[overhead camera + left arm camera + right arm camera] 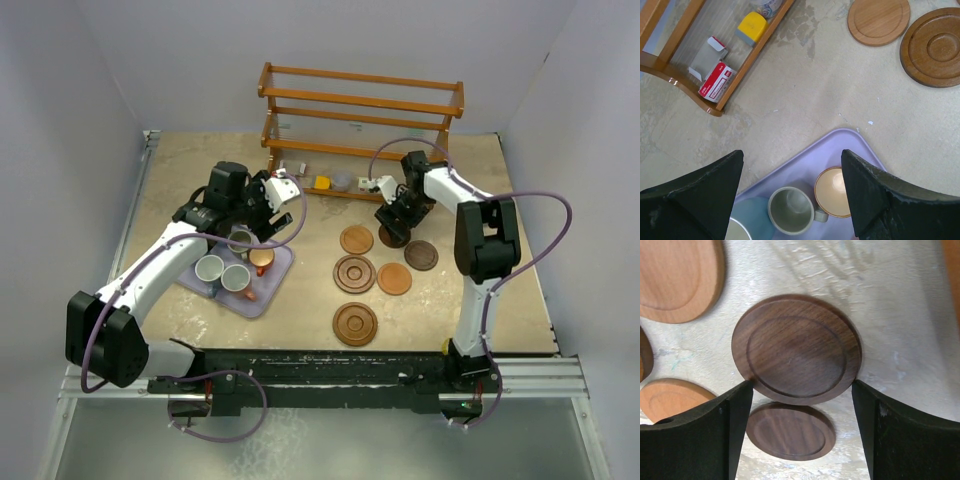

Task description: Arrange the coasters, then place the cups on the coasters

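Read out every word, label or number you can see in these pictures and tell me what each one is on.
No text here can be read.
Red and white box on the wooden rack: there is print on it, too small and blurred to read.
Coasters, cups, lavender tray: no lettering shows.

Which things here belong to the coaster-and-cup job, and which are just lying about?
Job: coasters; cups.
Lying about: wooden rack; lavender tray under the cups; red-and-white box; small yellow object.
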